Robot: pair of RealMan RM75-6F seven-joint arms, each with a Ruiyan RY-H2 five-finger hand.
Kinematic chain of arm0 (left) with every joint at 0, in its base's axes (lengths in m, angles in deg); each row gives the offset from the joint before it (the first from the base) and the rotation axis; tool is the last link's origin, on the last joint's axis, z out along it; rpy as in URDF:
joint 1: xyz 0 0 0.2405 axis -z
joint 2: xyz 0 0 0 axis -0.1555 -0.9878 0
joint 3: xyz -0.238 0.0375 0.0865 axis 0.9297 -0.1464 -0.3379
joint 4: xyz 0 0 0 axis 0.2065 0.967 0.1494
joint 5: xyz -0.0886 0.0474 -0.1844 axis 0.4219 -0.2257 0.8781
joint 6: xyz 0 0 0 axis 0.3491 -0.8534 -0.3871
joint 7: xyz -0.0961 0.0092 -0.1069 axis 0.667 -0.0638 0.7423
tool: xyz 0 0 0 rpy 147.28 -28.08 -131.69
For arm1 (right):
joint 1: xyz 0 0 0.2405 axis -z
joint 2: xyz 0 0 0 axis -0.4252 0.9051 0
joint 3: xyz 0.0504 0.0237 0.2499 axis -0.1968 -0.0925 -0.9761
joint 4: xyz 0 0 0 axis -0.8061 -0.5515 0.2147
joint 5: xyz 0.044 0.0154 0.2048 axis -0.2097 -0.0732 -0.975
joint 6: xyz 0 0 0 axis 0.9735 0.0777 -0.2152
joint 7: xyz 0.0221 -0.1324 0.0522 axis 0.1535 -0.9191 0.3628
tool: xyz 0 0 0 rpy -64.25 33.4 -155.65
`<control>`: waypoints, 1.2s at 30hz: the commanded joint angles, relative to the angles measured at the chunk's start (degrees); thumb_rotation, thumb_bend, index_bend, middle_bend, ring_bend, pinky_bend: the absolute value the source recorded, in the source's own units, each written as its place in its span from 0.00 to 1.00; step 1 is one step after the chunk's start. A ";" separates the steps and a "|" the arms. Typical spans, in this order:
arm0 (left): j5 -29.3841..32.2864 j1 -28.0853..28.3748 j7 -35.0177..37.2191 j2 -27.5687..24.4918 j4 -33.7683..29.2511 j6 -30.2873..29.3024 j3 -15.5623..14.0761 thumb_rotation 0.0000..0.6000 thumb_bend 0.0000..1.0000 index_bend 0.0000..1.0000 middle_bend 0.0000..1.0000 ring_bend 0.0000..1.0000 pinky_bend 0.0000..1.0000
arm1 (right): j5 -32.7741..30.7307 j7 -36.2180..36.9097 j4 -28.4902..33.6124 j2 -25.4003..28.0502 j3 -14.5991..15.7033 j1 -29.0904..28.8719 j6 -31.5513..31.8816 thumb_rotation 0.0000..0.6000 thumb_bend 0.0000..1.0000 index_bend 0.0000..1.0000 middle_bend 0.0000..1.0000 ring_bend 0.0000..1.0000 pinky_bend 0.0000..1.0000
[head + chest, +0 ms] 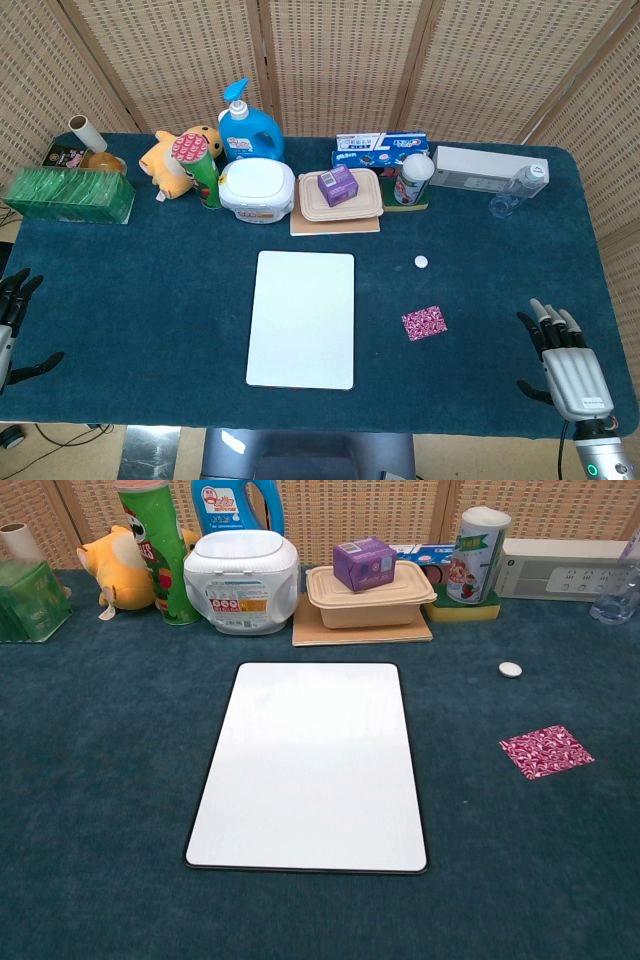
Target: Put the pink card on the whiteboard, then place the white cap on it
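The whiteboard (pixel 302 318) (pixel 310 763) lies flat at the table's middle with nothing on it. To its right the patterned pink card (pixel 424 322) (pixel 546 751) lies on the blue cloth. The small white cap (pixel 421 262) (pixel 510 669) sits a little farther back than the card. My right hand (pixel 567 365) hovers at the front right corner, fingers spread, holding nothing, well right of the card. My left hand (pixel 14 320) shows at the far left edge, fingers apart and empty. Neither hand appears in the chest view.
Along the back stand a green box (pixel 68 194), a plush toy (pixel 172 160), a chips can (pixel 201 167), a blue detergent bottle (pixel 246 125), a white tub (pixel 257 186), a lunch box with a purple carton (pixel 339 186), a can (pixel 414 178), a white box (pixel 485 166) and a water bottle (pixel 518 190).
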 commanded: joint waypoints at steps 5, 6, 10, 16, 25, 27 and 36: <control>0.92 0.43 -0.33 0.05 -0.26 0.61 0.50 1.00 0.08 0.00 0.00 0.00 0.07 | -1.58 3.31 -1.40 -2.14 -1.71 -7.46 -10.52 1.00 0.15 0.18 0.02 0.00 0.00; 1.02 0.45 -0.42 0.04 -0.34 0.66 0.53 1.00 0.08 0.00 0.00 0.00 0.07 | -1.82 3.58 -1.49 -2.50 -2.24 -8.77 -12.00 1.00 0.16 0.19 0.02 0.00 0.00; 1.43 0.34 -0.65 0.08 -0.56 0.49 0.69 1.00 0.08 0.00 0.00 0.00 0.07 | -3.02 4.37 -1.66 -3.84 -3.87 -13.03 -17.05 1.00 0.19 0.21 0.02 0.00 0.00; 1.61 0.45 -0.96 0.08 -0.80 1.03 0.52 1.00 0.08 0.00 0.00 0.00 0.07 | -6.44 4.67 -3.54 -6.41 -5.44 -17.97 -23.88 1.00 0.22 0.25 0.03 0.00 0.00; 2.48 0.63 -0.62 -0.16 -0.99 1.57 0.76 1.00 0.08 0.00 0.00 0.00 0.07 | -11.21 5.12 -8.73 -10.04 -5.81 -23.29 -32.15 1.00 0.24 0.25 0.03 0.00 0.00; 2.62 0.68 -0.59 -0.16 -0.97 1.64 0.83 1.00 0.08 0.00 0.00 0.00 0.07 | -11.16 5.71 -9.29 -10.50 -5.63 -23.69 -32.47 1.00 0.24 0.26 0.04 0.00 0.00; 2.93 0.83 -0.83 -0.21 -1.14 2.03 0.86 1.00 0.08 0.00 0.00 0.00 0.07 | -10.34 8.56 -11.46 -11.93 -4.94 -24.97 -32.93 1.00 0.24 0.27 0.04 0.00 0.00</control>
